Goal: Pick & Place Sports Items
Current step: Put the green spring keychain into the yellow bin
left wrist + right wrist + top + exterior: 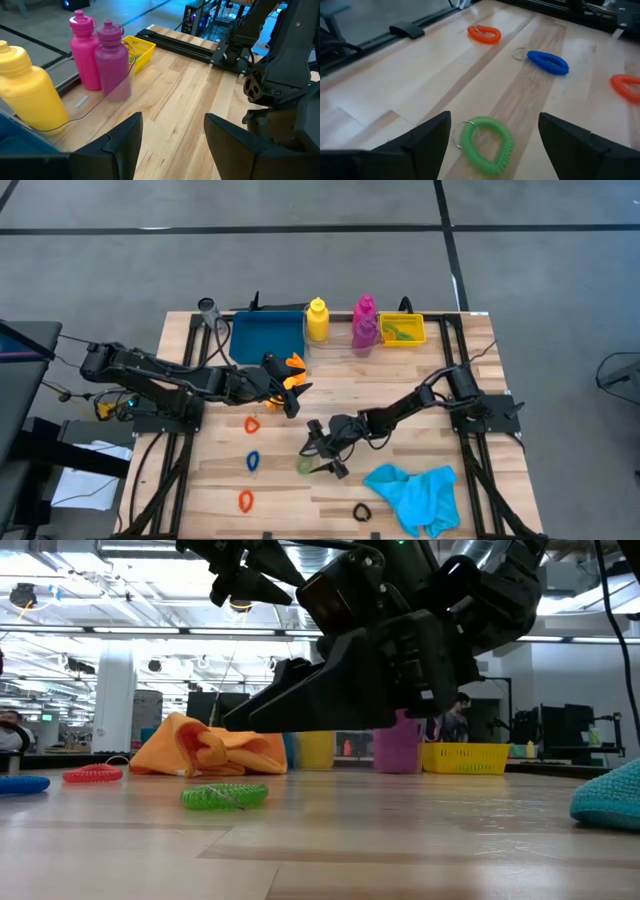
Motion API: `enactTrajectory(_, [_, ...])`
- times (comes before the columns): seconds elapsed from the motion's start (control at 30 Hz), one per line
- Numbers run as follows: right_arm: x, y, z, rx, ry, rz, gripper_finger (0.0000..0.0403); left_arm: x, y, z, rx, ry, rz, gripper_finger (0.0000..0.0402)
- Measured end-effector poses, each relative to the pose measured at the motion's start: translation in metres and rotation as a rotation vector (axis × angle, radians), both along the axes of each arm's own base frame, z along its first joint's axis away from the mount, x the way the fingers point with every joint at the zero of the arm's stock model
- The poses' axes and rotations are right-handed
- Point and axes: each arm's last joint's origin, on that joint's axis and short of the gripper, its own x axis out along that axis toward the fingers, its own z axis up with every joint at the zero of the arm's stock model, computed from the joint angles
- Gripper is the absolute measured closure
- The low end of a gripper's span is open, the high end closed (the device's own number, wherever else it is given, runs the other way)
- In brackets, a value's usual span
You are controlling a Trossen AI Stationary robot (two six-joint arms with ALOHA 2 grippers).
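Ring (pixel 304 467) half-hidden under right gripper (pixel 322 457)

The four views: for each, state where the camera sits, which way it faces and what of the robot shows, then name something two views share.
High view: above the table, facing down at a slant; both arms show.
Low view: at tabletop height, facing level across; the right gripper hangs open above the green ring.
Left wrist view: on the left arm, past its open fingers toward the yellow bottle, magenta bottle and purple bottle.
Right wrist view: on the right arm, down past its fingers.
Shared: the green ring shows in the low and right wrist views.
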Motion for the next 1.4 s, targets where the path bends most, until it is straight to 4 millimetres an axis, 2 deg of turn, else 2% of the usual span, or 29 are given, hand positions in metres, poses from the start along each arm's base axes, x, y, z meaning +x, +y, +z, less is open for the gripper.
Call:
enactTrajectory(0.43, [-0.002, 0.001, -0.003, -0.042, 0.023, -0.009, 0.0109, 0.0, 0.0, 0.0, 0.0, 0.0, 0.0, 0.0192])
enactTrajectory(0.6, [0.0, -0.005, -0.004, -0.059, 0.02, -0.034, 0.0109, 0.0, 0.0, 0.0, 0.0, 0.0, 0.001, 0.0192])
enactTrajectory(1.03, [-0.002, -0.004, -0.007, -0.08, 0.034, 0.039, 0.0109, 0.0, 0.0, 0.0, 0.0, 0.0, 0.001, 0.0192])
enactTrajectory(1.13, [0.001, -0.006, -0.016, -0.103, 0.047, 0.006, 0.0109, 0.0, 0.0, 0.0, 0.0, -0.001, 0.001, 0.0192])
enactTrajectory(1.23, [0.014, -0.007, -0.028, -0.091, 0.08, -0.021, 0.0109, 0.0, 0.0, 0.0, 0.0, -0.002, 0.001, 0.0192])
enactTrajectory(1.4, [0.033, 0.005, -0.03, -0.084, 0.13, 0.031, 0.0109, 0.0, 0.0, 0.0, 0.001, 0.0, 0.001, 0.0192])
